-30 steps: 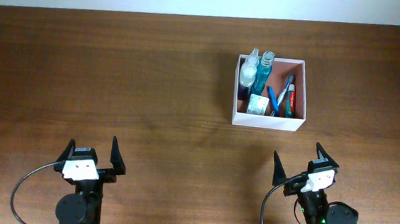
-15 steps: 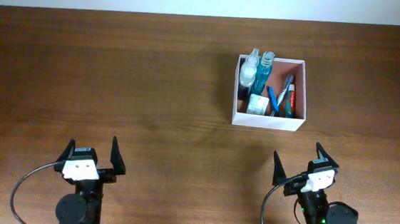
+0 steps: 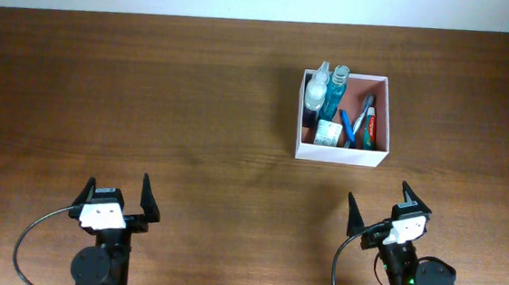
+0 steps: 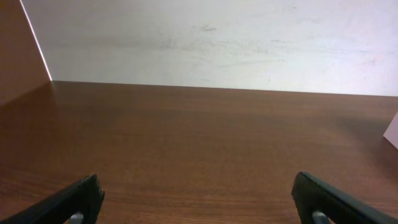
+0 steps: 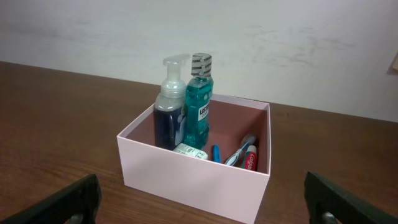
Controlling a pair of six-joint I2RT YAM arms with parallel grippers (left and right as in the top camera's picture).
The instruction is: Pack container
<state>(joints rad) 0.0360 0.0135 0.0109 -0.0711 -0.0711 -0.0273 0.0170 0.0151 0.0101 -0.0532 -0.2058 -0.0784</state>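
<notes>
The container [image 3: 340, 154] is a square white box with a dusty-pink inside, right of the table's middle; it also shows in the right wrist view [image 5: 193, 183]. Inside it stand a pump bottle [image 3: 316, 94] [image 5: 169, 115] and a teal mouthwash bottle [image 3: 336, 90] [image 5: 199, 102]. A green-and-white packet [image 3: 329, 133], a blue toothbrush [image 3: 358, 122] and a red toothpaste tube [image 3: 373, 126] [image 5: 251, 158] lie beside them. My left gripper [image 3: 118, 201] [image 4: 199, 202] is open and empty at the near left. My right gripper [image 3: 384, 209] [image 5: 202, 202] is open and empty, well short of the container.
The brown wooden table [image 3: 149, 89] ends at a pale wall [image 4: 205, 37] at the far side. A sliver of the container's corner shows at the right edge of the left wrist view [image 4: 393, 130].
</notes>
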